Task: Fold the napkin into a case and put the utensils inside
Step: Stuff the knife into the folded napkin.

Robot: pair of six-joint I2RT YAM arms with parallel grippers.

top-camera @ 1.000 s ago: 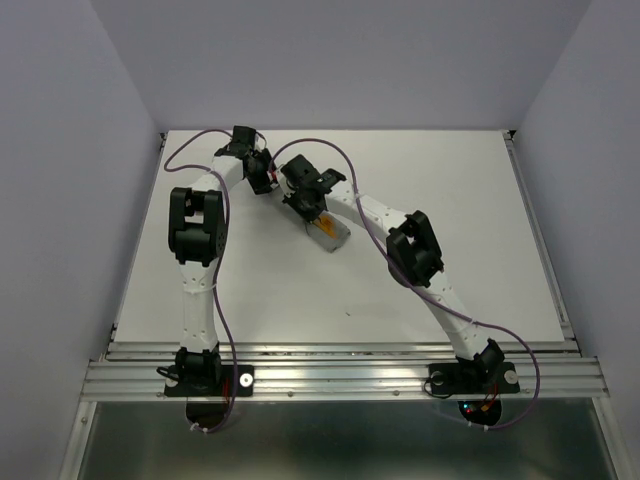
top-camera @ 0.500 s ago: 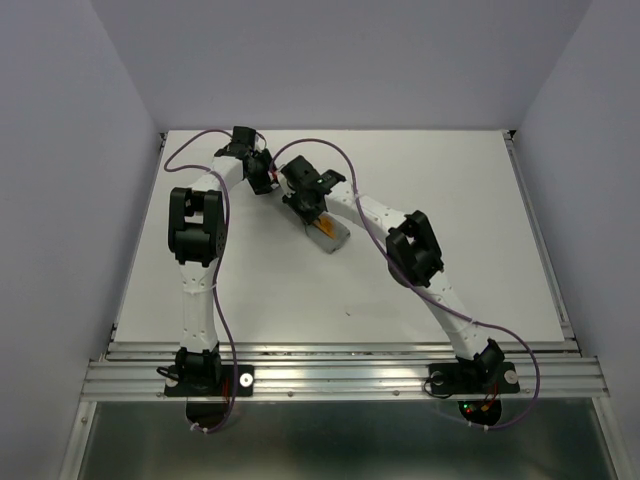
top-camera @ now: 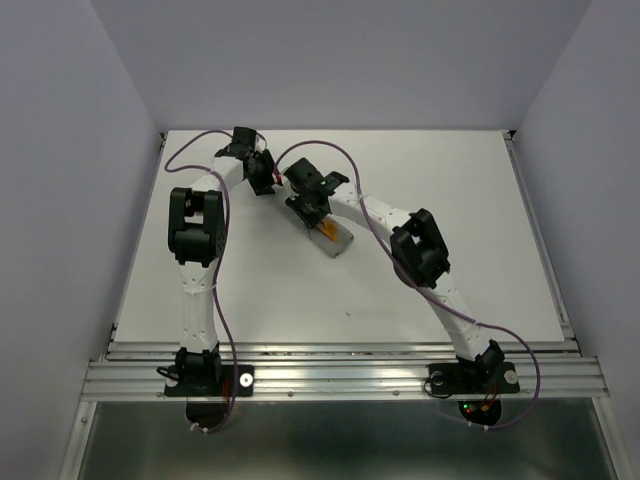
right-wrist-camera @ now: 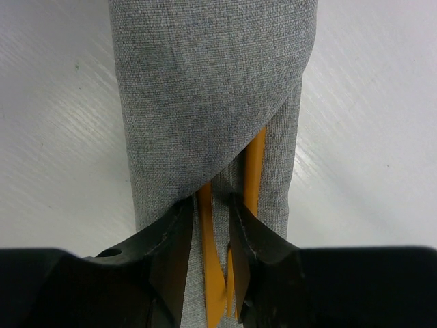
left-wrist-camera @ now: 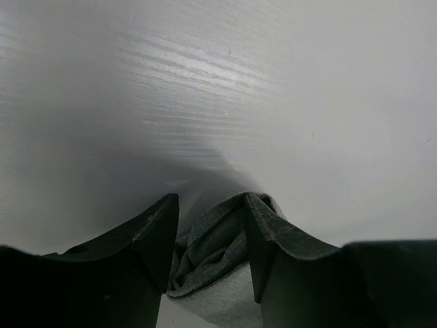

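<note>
The napkin (top-camera: 340, 243) is seen folded into a long, thin grey case (right-wrist-camera: 205, 82). It is laid flat on the white table (top-camera: 450, 200), in the far middle part. From above it is seen slanted, and a bit of orange is shown at the end nearest the right hand (top-camera: 313, 208).

In the right wrist view, one flap of the cloth is folded across the other, so a pointed opening is made. The two orange utensils (right-wrist-camera: 255, 167) are tucked into this opening. One is laid along the right side under the flap, and the other is laid nearer the middle. Their upper parts are hidden by the cloth. The lower part of the middle one is seen between the two black fingers (right-wrist-camera: 171, 246) of the right hand. These fingers are held a little apart. A thin strip of grey is seen between the orange piece and one finger, so the piece is not squeezed.

The left hand (top-camera: 264, 180) is held low over the table, just beside the right hand, on its far left side. In its own view its fingers are held apart. A bunched end of grey cloth is seen between them, close against one finger. Whether that cloth is squeezed cannot be told.
</note>
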